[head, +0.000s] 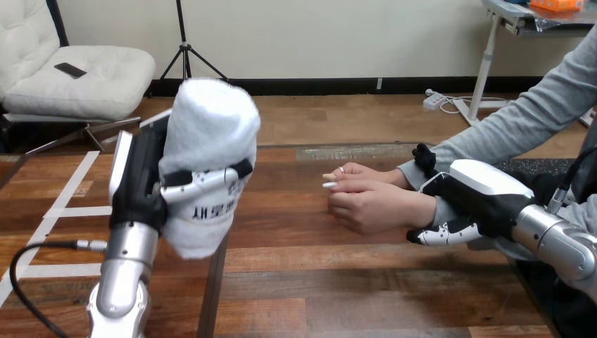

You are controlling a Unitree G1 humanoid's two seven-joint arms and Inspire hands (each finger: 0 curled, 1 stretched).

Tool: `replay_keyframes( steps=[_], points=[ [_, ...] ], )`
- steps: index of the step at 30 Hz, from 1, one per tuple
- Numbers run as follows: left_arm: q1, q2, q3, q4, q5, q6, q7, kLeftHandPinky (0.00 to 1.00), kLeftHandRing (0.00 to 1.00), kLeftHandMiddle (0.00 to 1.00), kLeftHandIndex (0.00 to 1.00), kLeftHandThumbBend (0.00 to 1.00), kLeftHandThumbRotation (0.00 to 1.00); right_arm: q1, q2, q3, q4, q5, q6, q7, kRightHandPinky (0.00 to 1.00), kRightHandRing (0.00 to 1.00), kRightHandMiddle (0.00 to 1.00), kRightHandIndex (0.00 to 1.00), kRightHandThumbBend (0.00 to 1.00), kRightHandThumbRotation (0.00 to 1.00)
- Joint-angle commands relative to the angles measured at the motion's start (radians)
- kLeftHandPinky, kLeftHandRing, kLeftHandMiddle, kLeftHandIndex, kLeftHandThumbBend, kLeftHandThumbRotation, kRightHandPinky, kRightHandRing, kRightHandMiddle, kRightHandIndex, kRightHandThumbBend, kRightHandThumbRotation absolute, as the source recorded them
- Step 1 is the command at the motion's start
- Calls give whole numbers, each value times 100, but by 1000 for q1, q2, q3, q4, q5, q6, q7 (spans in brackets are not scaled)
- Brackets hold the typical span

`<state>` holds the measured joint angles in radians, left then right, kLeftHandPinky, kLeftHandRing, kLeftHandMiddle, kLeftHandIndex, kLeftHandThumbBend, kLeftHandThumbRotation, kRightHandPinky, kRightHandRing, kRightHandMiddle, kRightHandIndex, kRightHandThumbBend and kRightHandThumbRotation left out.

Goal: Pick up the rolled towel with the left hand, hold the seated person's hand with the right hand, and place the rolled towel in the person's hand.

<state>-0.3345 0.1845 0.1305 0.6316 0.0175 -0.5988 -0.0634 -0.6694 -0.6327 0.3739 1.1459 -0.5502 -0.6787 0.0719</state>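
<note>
Rolled towel (211,134): 1x, white, gripped by left hand (141,190). Fingers (200,184) wrap round the roll's front approx mid-height, palm behind it. Roll stands near upright, slight lean to view's right at top, lifted clear of the tabletop (317,282). Top end sticks out well above the fingers, bottom end hangs below them. Dark print on the towel just under the fingers, partly covered, Korean lettering starting '새로'. Left forearm comes up from bottom-left edge.

Right hand (479,190): closed on the person's wrist (424,209). Thumb over the top, fingers curled under, grey sleeve (507,127) bunched inside the grip. White back shell faces up. Right arm enters from the right edge, low over the tabletop.

Person's hands (366,201): 2x, at view's centre-right, fingers pointing to view's left and loosely curled, low at the tabletop surface. Palms aren't facing up.

Towel and person's hands are well apart, bare tabletop between them. Count: 2 robot hands, 1 towel, 2 person's hands. No other readable text on anything.
</note>
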Motion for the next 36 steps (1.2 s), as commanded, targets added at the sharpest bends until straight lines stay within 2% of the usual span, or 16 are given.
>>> replay_keyframes(
  steps=[1,8,36],
  points=[
    [-96,12,-10,-15,10,-46,4,30,34,38,40,61,0,-26,7,-26,-36,26,5,9,35,39,44,47,60,36],
    [-99,12,-7,-7,3,-53,-1,30,34,39,40,61,0,-23,10,-35,-37,41,9,28,36,39,44,48,61,37],
    [-99,25,0,-6,0,-59,-6,29,33,38,40,60,0,-24,14,-37,-29,51,-1,45,36,39,44,47,63,37]
  ],
)
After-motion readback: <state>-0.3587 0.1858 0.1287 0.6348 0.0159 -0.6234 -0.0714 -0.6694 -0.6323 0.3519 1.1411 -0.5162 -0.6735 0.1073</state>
